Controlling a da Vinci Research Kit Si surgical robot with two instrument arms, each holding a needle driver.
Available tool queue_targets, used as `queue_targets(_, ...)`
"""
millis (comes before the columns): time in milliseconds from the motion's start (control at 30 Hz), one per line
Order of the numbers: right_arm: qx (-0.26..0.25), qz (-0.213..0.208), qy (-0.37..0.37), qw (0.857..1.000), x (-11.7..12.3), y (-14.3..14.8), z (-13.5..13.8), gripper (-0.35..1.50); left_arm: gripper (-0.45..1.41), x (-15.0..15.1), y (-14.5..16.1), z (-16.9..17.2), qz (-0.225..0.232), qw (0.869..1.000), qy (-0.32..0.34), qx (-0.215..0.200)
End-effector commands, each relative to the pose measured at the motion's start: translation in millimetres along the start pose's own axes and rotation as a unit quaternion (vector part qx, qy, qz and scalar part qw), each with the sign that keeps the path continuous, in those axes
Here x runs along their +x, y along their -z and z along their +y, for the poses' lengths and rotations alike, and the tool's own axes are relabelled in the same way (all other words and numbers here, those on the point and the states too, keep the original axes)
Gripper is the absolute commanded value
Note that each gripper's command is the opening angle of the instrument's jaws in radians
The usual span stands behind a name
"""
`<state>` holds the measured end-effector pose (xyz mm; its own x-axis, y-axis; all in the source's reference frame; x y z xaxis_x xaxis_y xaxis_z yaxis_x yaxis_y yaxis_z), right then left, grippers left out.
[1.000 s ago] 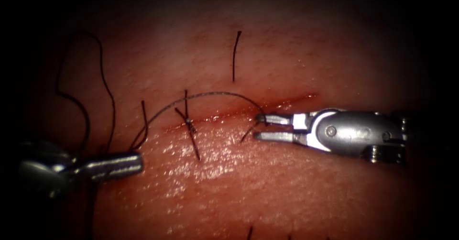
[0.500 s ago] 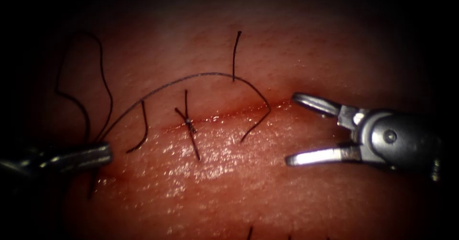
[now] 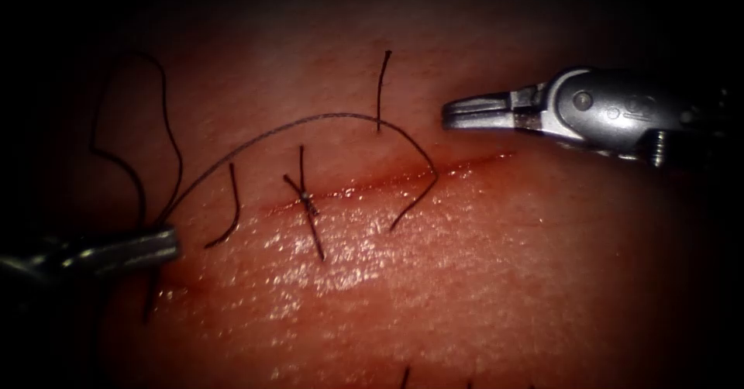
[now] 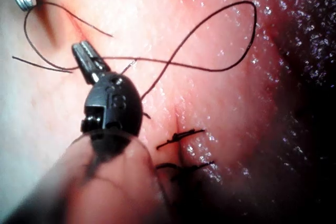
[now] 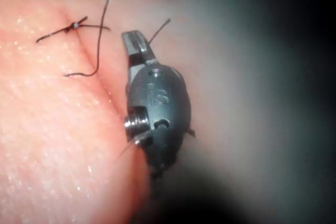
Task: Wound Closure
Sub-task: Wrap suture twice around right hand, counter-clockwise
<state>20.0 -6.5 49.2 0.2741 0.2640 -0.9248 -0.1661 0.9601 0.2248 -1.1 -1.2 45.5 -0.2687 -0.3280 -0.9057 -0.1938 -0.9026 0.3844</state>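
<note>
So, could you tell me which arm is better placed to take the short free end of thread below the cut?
Probably the right: its tool hangs shut and empty above the cut, while the left tool is shut on the thread.

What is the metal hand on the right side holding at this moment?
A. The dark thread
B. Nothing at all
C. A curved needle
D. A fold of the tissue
B: the right hand hovers with its jaws shut and nothing between them, apart from the thread, which the left hand grips by the cut in the tissue.
</note>
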Motion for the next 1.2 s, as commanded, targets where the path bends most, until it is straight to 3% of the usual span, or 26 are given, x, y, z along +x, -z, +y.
queue_targets(33,0.002,0.001,0.007,1.0,-0.7,-1.6,1.0,-0.35,-0.45,-0.5,-0.7,-0.1,0.003,1.0,-0.001,0.0)
queue_targets(200,0.021,0.021,0.026,0.999,-2.8,-4.2,1.3,-0.35,-0.45,-0.6,-1.2,-0.2,0.01,1.0,0.0,0.0)
queue_targets(300,0.044,0.047,0.011,0.998,-3.6,-6.3,0.5,-0.35,-0.45,-1.0,-1.8,-0.3,0.011,1.0,0.001,0.003)
queue_targets(333,0.057,0.074,-0.001,0.996,-3.8,-7.8,-0.4,-0.35,-0.45,-1.6,-2.8,-0.3,0.01,1.0,-0.002,-0.001)
queue_targets(567,0.035,0.16,-0.059,0.985,-2.3,-9.6,-1.5,-0.35,-0.45,-3.8,-5.4,0.1,0.004,1.0,0.02,-0.016)
queue_targets(933,0.019,0.184,-0.081,0.979,0.4,-10.7,-4.2,-0.35,-0.45,-6.4,-10.2,2.8,0.009,0.998,0.033,-0.049)
queue_targets(1133,-0.036,0.183,-0.092,0.978,0.5,-11.0,-3.9,-0.35,-0.45,-5.5,-11.9,4.3,0.016,0.997,0.029,-0.069)
queue_targets(1167,-0.04,0.18,-0.092,0.978,0.5,-11.1,-3.7,0.21,-0.45,-5.3,-11.9,4.4,0.019,0.997,0.029,-0.07)
queue_targets(1200,-0.044,0.178,-0.093,0.979,0.4,-11.2,-3.6,0.61,-0.45,-5.1,-11.9,4.5,0.02,0.997,0.029,-0.071)
